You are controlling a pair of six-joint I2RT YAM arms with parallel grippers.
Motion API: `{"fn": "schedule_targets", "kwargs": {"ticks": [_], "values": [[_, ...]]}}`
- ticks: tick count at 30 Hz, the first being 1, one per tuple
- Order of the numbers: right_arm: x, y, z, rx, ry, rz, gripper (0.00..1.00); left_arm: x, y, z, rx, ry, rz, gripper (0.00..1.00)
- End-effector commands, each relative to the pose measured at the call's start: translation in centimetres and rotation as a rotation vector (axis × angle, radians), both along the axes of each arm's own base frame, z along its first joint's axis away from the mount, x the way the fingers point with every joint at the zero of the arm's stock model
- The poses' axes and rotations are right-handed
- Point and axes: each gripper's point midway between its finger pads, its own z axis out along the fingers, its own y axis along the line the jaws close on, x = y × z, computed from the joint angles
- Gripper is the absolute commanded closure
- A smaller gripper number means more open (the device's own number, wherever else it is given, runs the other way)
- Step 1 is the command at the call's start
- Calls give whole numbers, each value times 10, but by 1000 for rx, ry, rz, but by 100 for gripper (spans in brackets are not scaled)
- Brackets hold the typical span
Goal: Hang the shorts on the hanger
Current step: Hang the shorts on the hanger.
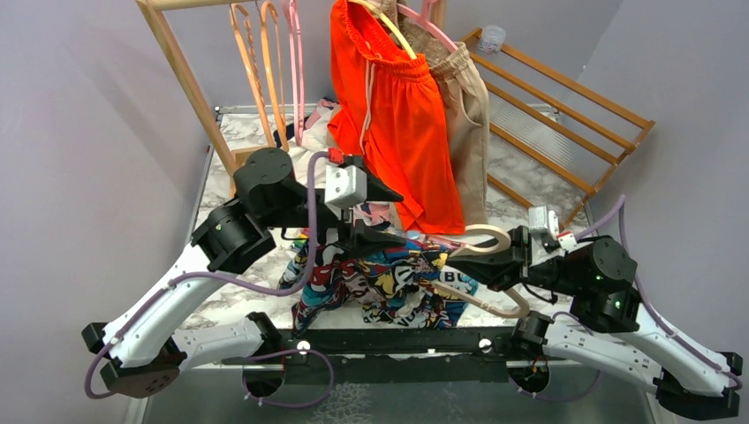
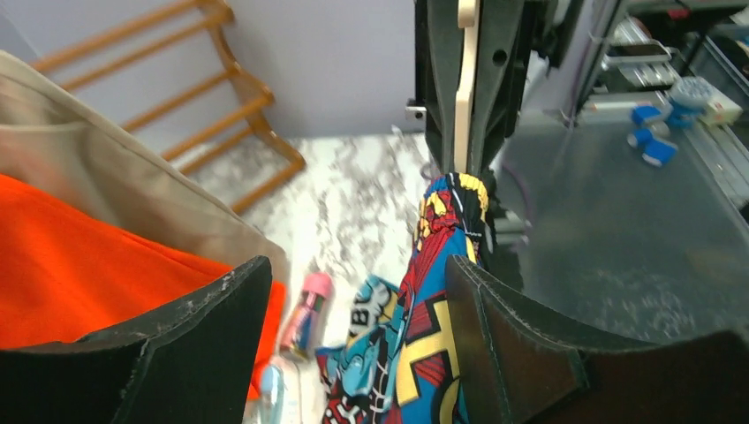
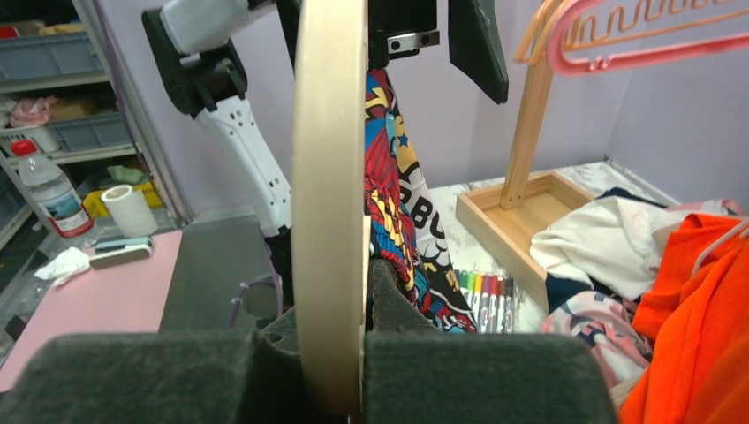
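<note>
Clamping the hanger (image 3: pixel 329 177) edge-on in the right fingers (image 3: pixel 477 380), with the shorts (image 1: pixel 389 278) draped over its arm and trailing down toward the counter (image 2: pixel 353 194). Holding the left fingers (image 2: pixel 203 344) wide beside the cloth, gripping nothing. Risking a slide here: hanging unevenly, possibly slipping off the rounded arm, or twisting the hanger inside the grip.

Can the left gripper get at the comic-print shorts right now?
Probably yes: the left gripper stands open with the shorts just ahead of its fingers, nothing in the way. The right gripper clamps the hanger just beyond.
</note>
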Motion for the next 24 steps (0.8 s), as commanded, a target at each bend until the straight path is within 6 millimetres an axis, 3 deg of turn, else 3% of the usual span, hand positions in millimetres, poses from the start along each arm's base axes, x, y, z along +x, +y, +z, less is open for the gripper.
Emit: {"fn": "schedule_targets", "kwargs": {"ticks": [1, 12, 24], "values": [[-9, -1, 7, 30, -50, 42, 99, -26, 9, -1, 58, -15, -126, 26], [-2, 2, -9, 7, -41, 12, 99, -27, -1, -18, 119, 67, -144, 43], [3, 9, -14, -16, -32, 12, 99, -24, -17, -64, 249, 114, -95, 55]]}}
